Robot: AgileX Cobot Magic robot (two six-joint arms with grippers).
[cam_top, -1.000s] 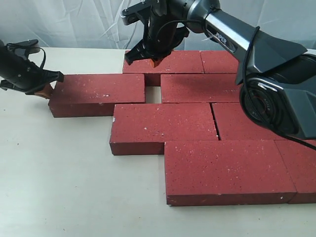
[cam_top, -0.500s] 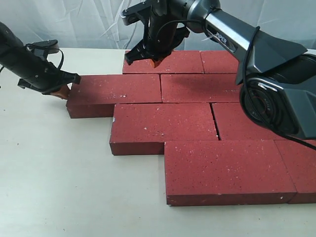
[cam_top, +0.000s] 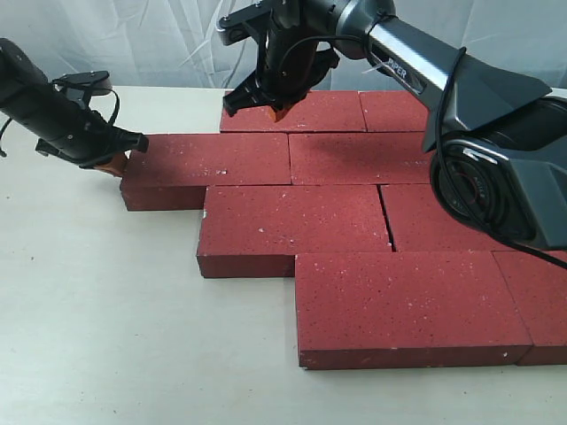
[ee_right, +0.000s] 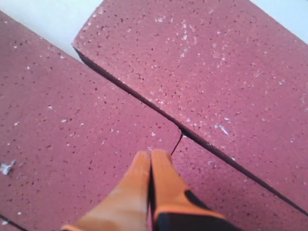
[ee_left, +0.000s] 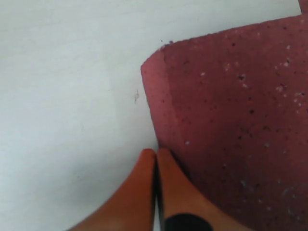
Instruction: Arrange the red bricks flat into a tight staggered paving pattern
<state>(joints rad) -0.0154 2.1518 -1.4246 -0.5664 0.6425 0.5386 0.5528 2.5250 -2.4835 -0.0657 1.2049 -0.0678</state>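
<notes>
The left gripper (cam_top: 115, 161) is squeezing its two orange fingers (ee_left: 139, 192) tight together and holding nothing. Its tip is sitting right against the short end of the end brick (cam_top: 208, 159), in the second row from the back. A second ago this brick was lying further left, with a gap before its neighbor brick (cam_top: 359, 158). Now the gap is gone and the two are touching end to end. That is making this row tight, so I think this push is about done. The right gripper (cam_top: 276, 110) is also pinched shut and empty, hanging over the back row where the brick seams are meeting. The red bricks (cam_top: 354, 230) are lying flat in four stepped rows on the right part of the table (cam_top: 97, 310). The bare tabletop on the left is giving the left arm lots of room to back away. A thin crack is showing between two bricks in the third row.
</notes>
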